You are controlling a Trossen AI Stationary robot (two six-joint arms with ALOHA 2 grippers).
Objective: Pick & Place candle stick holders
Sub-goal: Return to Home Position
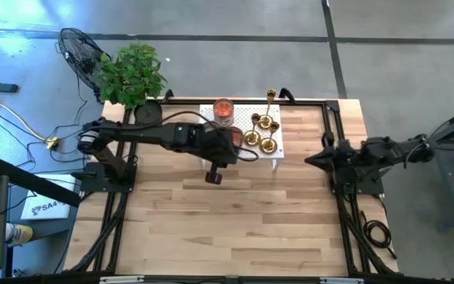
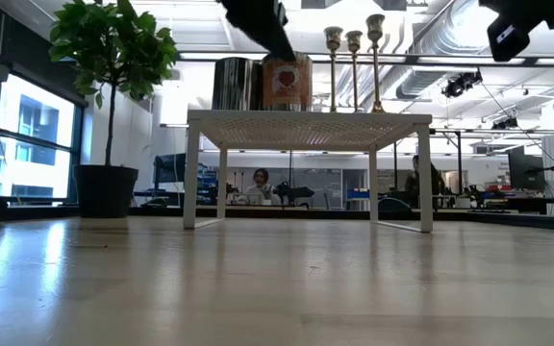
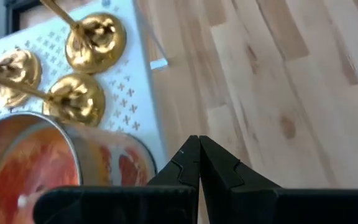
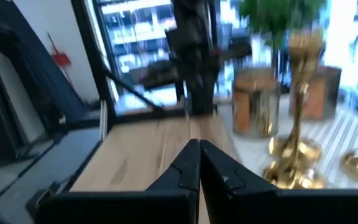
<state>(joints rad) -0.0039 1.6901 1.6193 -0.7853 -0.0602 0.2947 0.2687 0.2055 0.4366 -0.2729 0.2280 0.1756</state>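
Observation:
Several gold candlestick holders (image 1: pixel 262 132) stand on their round bases on a small white perforated stand (image 1: pixel 243 117) at the table's far middle. Their stems show in the low view (image 2: pixel 354 67) and their bases in the left wrist view (image 3: pixel 95 38). My left gripper (image 3: pixel 198 142) is shut and empty. It hovers over the stand's near edge (image 1: pixel 239 151), beside an orange candle jar (image 3: pixel 48 162). My right gripper (image 1: pixel 312 160) is shut and empty, to the right of the stand and pointing toward it. One holder shows ahead of it (image 4: pixel 298 118).
Two glass jars with orange-red candles (image 1: pixel 223 109) and a dark tin (image 2: pixel 237 85) share the stand. A potted plant (image 1: pixel 132 72) stands at the far left corner. Bare wood (image 1: pixel 235 221) lies between the stand and the near edge. People sit in the room behind (image 2: pixel 258 183).

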